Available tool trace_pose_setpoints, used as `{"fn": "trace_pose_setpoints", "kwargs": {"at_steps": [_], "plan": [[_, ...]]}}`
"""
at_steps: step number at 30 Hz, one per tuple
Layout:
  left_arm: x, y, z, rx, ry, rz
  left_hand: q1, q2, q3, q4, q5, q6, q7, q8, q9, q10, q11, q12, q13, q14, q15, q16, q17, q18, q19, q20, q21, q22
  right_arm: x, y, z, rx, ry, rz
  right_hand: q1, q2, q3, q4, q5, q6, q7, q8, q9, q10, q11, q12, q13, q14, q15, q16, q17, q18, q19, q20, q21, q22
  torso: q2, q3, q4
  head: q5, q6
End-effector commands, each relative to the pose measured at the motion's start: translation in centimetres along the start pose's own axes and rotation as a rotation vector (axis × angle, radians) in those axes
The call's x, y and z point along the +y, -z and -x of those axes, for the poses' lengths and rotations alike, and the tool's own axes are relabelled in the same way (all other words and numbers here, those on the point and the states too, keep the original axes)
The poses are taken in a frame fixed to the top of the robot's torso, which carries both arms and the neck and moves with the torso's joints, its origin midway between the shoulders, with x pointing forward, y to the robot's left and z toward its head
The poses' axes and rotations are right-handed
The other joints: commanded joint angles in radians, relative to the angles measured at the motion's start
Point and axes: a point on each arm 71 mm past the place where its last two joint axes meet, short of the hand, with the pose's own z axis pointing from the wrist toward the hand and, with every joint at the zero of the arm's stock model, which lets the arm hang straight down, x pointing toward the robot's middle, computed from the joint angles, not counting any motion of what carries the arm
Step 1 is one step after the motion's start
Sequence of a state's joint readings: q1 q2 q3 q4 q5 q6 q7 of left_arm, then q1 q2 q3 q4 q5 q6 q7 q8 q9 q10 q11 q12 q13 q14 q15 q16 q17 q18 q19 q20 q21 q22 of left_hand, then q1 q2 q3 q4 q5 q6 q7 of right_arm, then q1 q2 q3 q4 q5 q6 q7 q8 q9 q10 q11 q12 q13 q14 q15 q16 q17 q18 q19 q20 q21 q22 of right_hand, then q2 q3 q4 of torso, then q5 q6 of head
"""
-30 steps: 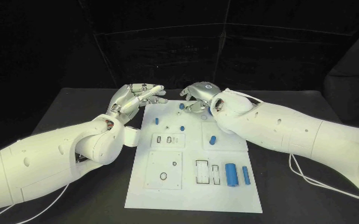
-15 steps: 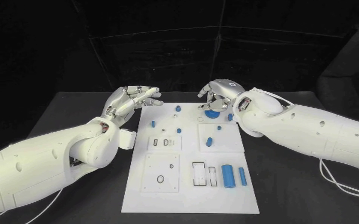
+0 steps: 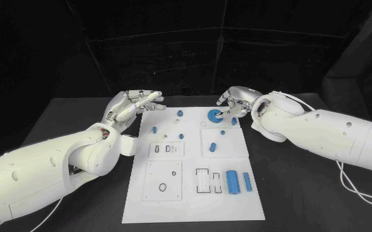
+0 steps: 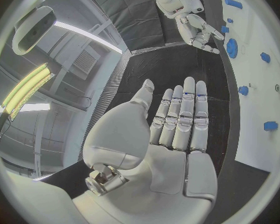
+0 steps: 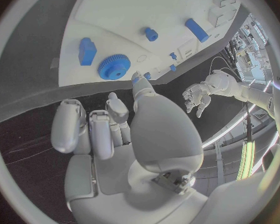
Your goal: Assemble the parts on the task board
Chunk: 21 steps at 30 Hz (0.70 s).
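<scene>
A white rectangular task board (image 3: 194, 189) lies lengthwise on a black worktop (image 3: 310, 189), running away from the robot. Small blue parts sit scattered across it. Near the far right corner of the board lies a flat blue toothed gear wheel (image 3: 214, 116). A little nearer on the right half lie a small blue peg (image 3: 222, 132) and a short blue oblong piece (image 3: 212, 146). Toward the near end, two blue cylinders (image 3: 231, 181) lie side by side, their long axes running along the board's length.

The right hand (image 3: 235, 106) hovers at the far right edge of the board, just beside the gear wheel. Its fingers (image 5: 90, 129) are curled loosely inward and hold nothing; they are near the gear but not touching it. In the right wrist view the gear (image 5: 114, 66) lies just ahead of the fingertips, with a small blue block (image 5: 87, 51) beside it.

The left hand (image 3: 138, 101) hovers off the far left corner of the board, over the bare worktop, palm flat and fingers (image 4: 184, 117) stretched out straight, holding nothing.

The gear lies directly toward the board's centre from the right hand, which is far nearer than the left. Being round, it offers no preferred axis for a grip.
</scene>
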<state>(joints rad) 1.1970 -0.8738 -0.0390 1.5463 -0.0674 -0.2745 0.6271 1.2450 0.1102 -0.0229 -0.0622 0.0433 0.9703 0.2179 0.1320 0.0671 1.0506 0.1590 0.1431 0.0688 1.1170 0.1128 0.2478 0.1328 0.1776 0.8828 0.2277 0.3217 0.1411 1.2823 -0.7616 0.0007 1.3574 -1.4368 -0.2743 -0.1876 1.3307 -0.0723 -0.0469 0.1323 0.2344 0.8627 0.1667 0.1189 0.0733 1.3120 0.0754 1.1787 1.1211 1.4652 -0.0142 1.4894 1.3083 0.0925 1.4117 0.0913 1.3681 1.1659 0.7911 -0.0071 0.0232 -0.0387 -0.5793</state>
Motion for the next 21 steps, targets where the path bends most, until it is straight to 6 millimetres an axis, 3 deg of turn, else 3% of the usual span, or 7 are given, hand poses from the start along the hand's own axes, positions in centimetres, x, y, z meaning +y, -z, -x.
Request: {"fn": "trace_pose_setpoints", "kwargs": {"at_steps": [1, 9, 21], "plan": [[-0.1, -0.1, -0.1, 0.013, 0.008, -0.007, 0.001, 0.008, 0.0, -0.004, 0.005, 0.007, 0.002, -0.007, -0.001, 0.003, 0.004, -0.003, -0.002, 0.007, 0.001, -0.002, 0.001, 0.006, 0.009, 0.0, 0.004, -0.002, -0.4, -0.3, -0.3, 0.051, 0.003, -0.034, 0.014, 0.001, -0.002, 0.007, 0.007, -0.008, -0.001, 0.005, -0.001, 0.009, 0.0, 0.026, 0.029, 0.07, 0.009, 0.007, 0.074, -0.016, 0.004, 0.005, 0.009, 0.006, 0.001, -0.0002, 0.0024, -0.001, -0.002], [0.0, -0.1, 0.0, 0.011, 0.007, -0.006, 0.003, 0.009, 0.001, -0.006, 0.005, 0.007, 0.002, -0.008, -0.001, 0.003, 0.004, -0.005, -0.002, 0.007, 0.001, -0.003, 0.001, 0.006, 0.009, 0.0, 0.004, -0.002, -0.4, -0.8, -0.5, 0.061, 0.021, -0.037, 0.027, 0.008, -0.005, 0.008, 0.015, -0.009, 0.0, 0.01, -0.001, 0.023, 0.001, 0.059, 0.068, 0.072, 0.01, 0.013, 0.088, -0.017, 0.006, 0.007, 0.014, 0.015, 0.0, -0.0032, 0.0012, 0.001, -0.003], [0.0, -0.2, 0.0, 0.012, 0.007, -0.006, 0.003, 0.009, 0.001, -0.006, 0.005, 0.007, 0.002, -0.008, -0.001, 0.003, 0.004, -0.005, -0.002, 0.007, 0.001, -0.003, 0.001, 0.006, 0.009, 0.0, 0.004, -0.002, 0.2, -1.4, -1.0, 0.092, 0.047, -0.032, 0.046, 0.02, -0.005, 0.004, 0.015, -0.003, -0.001, 0.02, 0.001, 0.048, 0.001, 0.106, 0.121, 0.078, 0.011, 0.027, 0.12, -0.021, 0.014, 0.008, 0.028, 0.04, 0.0, -0.0029, 0.0018, 0.001, -0.007]]}}
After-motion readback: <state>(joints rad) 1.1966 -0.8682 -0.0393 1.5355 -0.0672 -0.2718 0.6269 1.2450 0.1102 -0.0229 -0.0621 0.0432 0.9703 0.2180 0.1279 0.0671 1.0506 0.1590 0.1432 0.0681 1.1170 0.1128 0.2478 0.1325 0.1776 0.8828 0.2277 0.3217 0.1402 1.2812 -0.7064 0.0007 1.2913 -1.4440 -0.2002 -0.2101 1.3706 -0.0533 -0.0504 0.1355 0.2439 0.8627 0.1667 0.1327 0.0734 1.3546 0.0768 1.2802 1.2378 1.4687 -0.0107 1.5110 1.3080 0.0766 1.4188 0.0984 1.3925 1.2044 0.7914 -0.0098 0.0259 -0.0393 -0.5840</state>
